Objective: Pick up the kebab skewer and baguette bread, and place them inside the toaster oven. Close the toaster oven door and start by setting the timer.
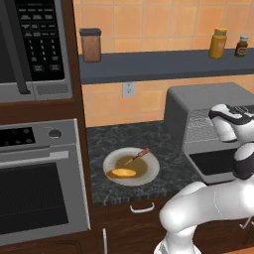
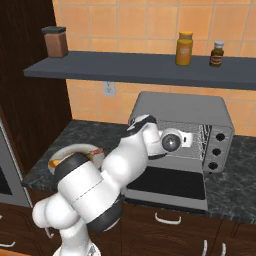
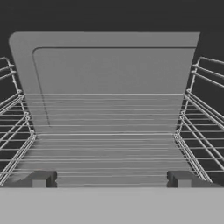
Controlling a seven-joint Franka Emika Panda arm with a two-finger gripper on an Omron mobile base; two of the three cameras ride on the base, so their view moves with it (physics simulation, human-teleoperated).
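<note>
In the left base view, nothing of the task is done yet, as far as I can judge. The kebab skewer [image 1: 138, 156] and the baguette bread [image 1: 121, 173] both lie on the plate [image 1: 151, 174], which sits on the dark worktop [image 1: 129, 135] to the left of the toaster oven [image 1: 201, 101]. The skewer's long axis runs diagonally, its reddish end pointing up and right toward the oven and its bare end down and left toward the bread. The bread lies near the plate's front edge with its long axis nearly level across the picture. The toaster oven door [image 1: 218, 161] hangs open, folded down flat in front of the oven.

In the right base view, the arm reaches across the lowered toaster oven door [image 2: 170, 184] with its hand at the oven's mouth. The plate [image 2: 75, 148] shows to the left of the oven, mostly behind the arm; a bit of the bread [image 2: 56, 163] and what is probably the skewer's tip [image 2: 97, 151] peek out, though that part is poorly seen.

In the hand view, the pincer [image 3: 111, 178] is spread as wide as it goes and holds nothing, its tips just above the wire rack [image 3: 105, 148] inside the oven. Both foods remain to be fetched and loaded, then the door shut and the timer set.
</note>
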